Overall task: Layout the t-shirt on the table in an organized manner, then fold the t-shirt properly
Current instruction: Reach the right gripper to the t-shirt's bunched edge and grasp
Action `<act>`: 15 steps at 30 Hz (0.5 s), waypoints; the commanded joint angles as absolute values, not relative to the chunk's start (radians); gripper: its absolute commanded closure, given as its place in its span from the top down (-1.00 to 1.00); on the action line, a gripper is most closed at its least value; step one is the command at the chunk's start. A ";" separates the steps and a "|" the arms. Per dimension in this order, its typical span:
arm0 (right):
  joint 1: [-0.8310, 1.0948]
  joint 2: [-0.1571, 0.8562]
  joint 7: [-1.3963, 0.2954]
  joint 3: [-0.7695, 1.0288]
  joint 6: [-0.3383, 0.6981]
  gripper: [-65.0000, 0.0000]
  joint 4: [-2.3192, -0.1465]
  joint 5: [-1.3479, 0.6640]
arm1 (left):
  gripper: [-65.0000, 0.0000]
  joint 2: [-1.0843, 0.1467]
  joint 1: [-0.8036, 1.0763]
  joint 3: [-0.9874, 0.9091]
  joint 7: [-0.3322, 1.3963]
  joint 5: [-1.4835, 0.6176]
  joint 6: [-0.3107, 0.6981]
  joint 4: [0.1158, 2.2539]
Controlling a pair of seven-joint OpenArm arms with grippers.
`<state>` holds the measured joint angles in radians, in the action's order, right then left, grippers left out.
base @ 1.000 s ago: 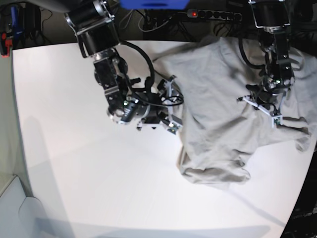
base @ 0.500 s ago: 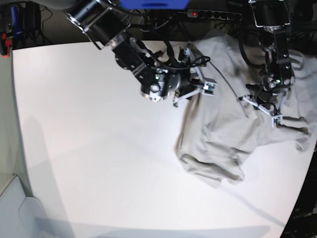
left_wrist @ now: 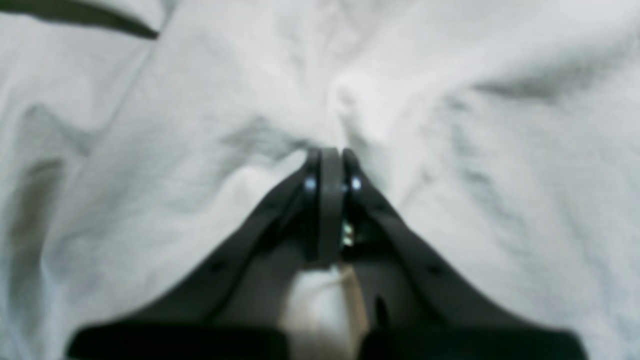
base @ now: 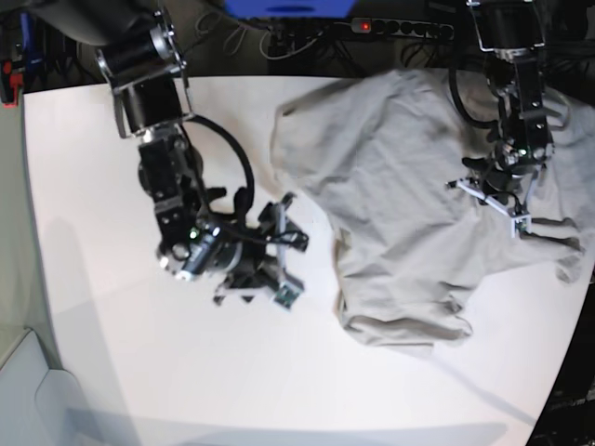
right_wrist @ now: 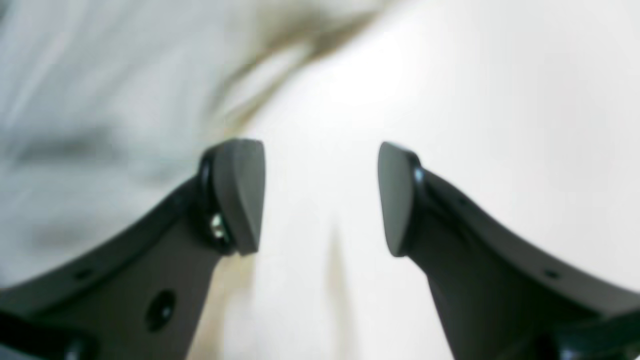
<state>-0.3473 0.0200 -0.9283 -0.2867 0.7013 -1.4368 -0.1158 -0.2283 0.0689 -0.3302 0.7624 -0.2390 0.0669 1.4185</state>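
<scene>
White table [base: 102, 167] fills the frame's left; my right gripper [base: 279, 251], jaws spread and empty, sits left of the t-shirt [base: 409, 186], while my left gripper [base: 497, 200] pinches its right-hand cloth.

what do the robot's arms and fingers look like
Both arms are black and silver-grey jointed segments with looping black cables. The right gripper has dark grey, wedge-shaped matte fingers on curved black brackets with screws. The left gripper has matching dark fingers.
</scene>
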 commanded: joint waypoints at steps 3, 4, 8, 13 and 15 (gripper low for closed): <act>-0.430 -0.031 -0.901 -0.205 0.698 0.10 -1.386 -0.137 | -1.00 -0.263 0.082 -0.332 0.769 -0.239 0.064 1.423; -0.446 -0.042 -0.901 -0.191 0.698 0.10 -1.356 -0.137 | -1.00 -0.268 0.082 -0.332 0.769 -0.242 0.064 1.423; -0.476 -0.087 -0.878 -0.159 0.698 0.10 -1.193 -0.136 | -1.00 -0.280 0.082 -0.332 0.771 -0.242 0.064 1.425; -0.539 -0.119 -0.739 -0.154 0.698 0.10 -1.017 -0.136 | -1.00 -0.282 0.082 -0.332 0.774 -0.242 0.064 1.431; -0.575 -0.130 -0.679 -0.154 0.698 0.10 -0.954 -0.136 | -1.00 -0.280 0.082 -0.328 0.774 -0.242 0.064 1.429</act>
<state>-0.5426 -0.1192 -0.6922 -0.1555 0.7017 -0.9360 -0.1169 -0.2699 0.0875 -0.3290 0.7650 -0.2489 0.0711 1.4197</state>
